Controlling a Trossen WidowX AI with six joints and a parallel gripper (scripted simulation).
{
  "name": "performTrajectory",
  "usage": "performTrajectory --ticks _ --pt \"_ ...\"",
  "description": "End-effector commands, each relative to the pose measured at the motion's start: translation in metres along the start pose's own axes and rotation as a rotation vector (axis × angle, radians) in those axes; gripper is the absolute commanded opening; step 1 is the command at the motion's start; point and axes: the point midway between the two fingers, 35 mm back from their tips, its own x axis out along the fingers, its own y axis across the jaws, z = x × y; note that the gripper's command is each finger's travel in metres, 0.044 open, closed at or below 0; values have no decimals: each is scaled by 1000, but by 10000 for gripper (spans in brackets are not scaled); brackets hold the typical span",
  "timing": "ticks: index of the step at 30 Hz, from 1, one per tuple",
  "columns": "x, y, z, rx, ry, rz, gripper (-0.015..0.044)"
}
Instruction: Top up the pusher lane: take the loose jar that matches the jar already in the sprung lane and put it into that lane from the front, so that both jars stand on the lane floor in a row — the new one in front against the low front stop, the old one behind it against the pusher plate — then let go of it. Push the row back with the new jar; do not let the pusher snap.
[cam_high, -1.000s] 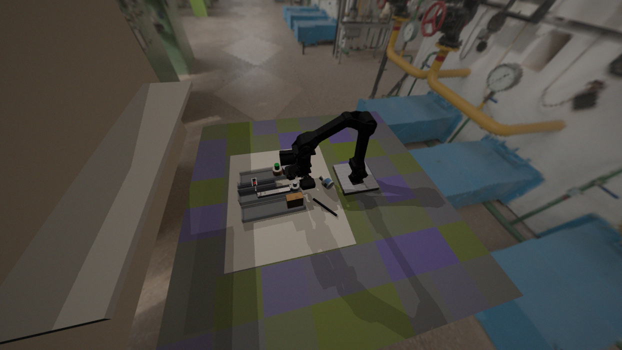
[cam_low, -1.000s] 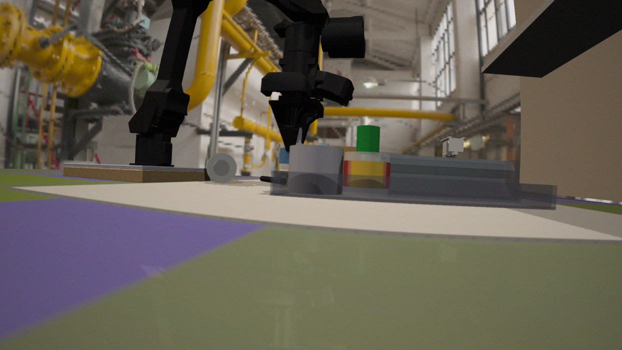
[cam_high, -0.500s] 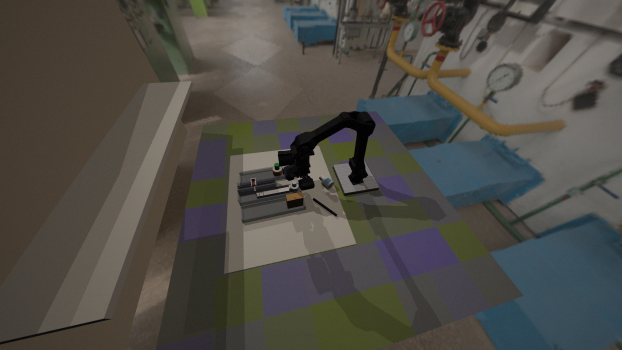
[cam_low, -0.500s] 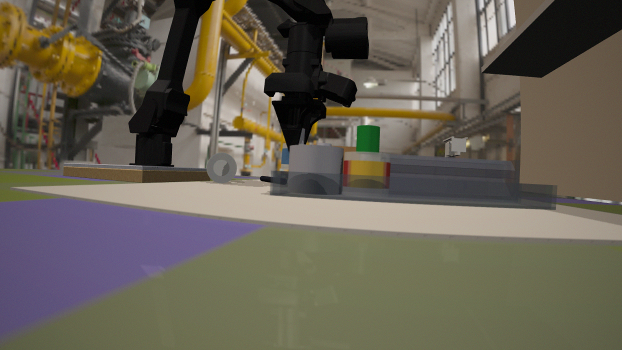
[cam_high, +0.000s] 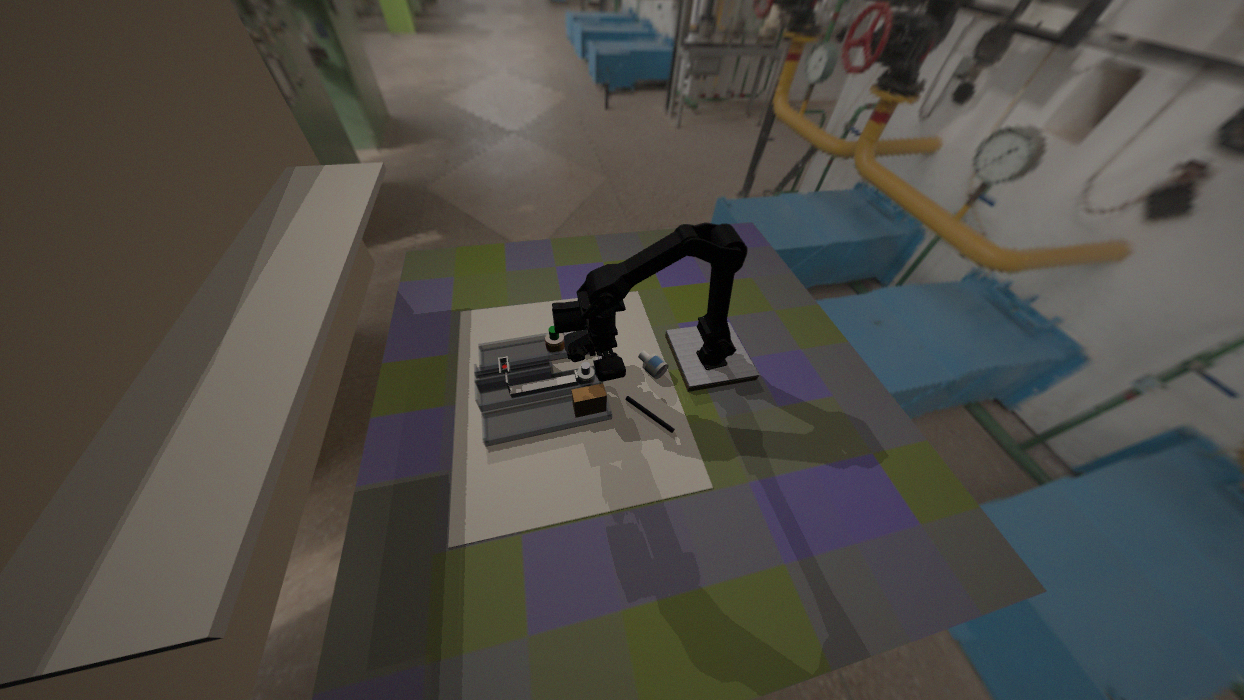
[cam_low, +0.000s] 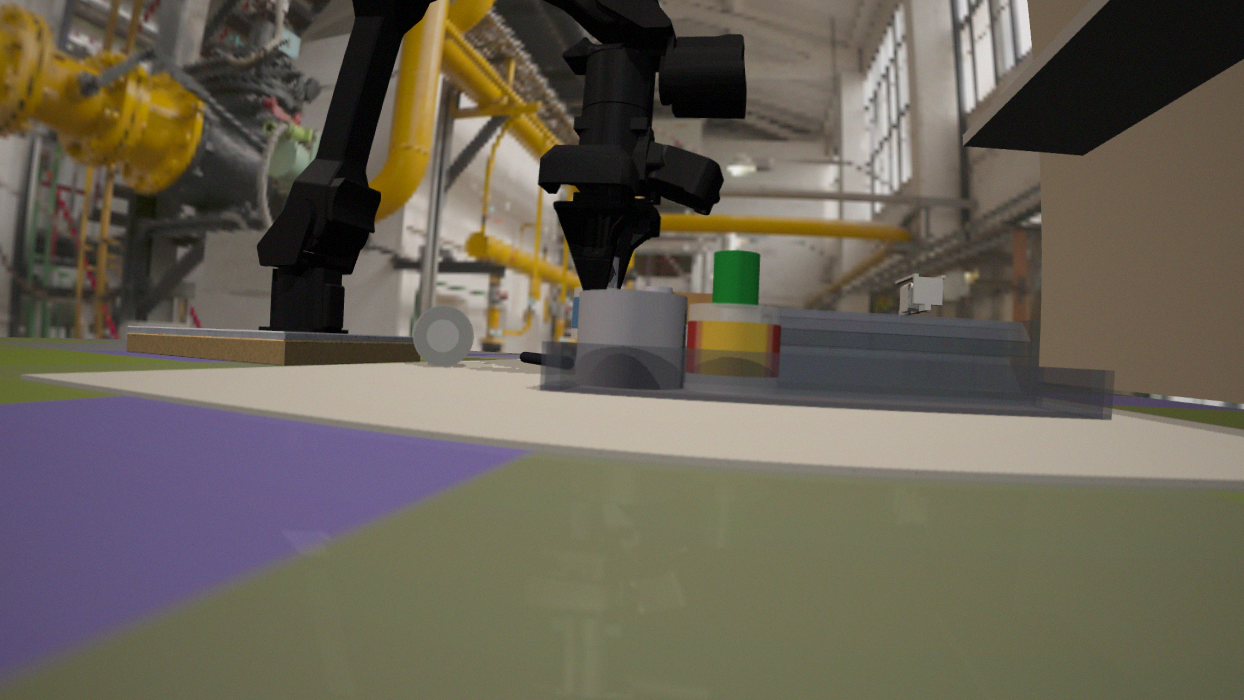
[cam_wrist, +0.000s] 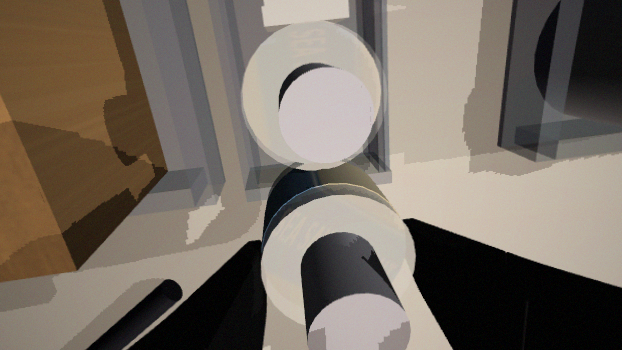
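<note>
My gripper (cam_wrist: 332, 242) (cam_high: 600, 366) (cam_low: 608, 280) is shut on the loose clear jar (cam_wrist: 330, 235) with a pale lid and a dark band. It holds the jar upright just in front of the middle lane's low front stop. The matching jar (cam_wrist: 312, 95) (cam_high: 584, 375) stands in that sprung lane (cam_high: 528, 381), right behind the stop. The held jar's far side reaches the stop, close to the lane jar. The pusher plate (cam_high: 502, 364) stands further back in the lane. In the exterior view the held jar is mostly hidden behind a grey cylinder (cam_low: 630, 335).
A brown box (cam_wrist: 60, 140) (cam_high: 588, 399) sits in the neighbouring lane. A black rod (cam_wrist: 135, 310) (cam_high: 648, 413) lies on the mat. Another jar (cam_high: 652, 363) (cam_low: 442, 335) lies on its side near the arm's base. A green-capped jar (cam_high: 552, 335) (cam_low: 735, 326) stands in the far lane.
</note>
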Motion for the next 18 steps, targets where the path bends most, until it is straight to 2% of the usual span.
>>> performTrajectory --ticks 1,18 --pt "-3 0 9 4 -27 0 0" --pt "-4 0 17 4 -28 0 0"
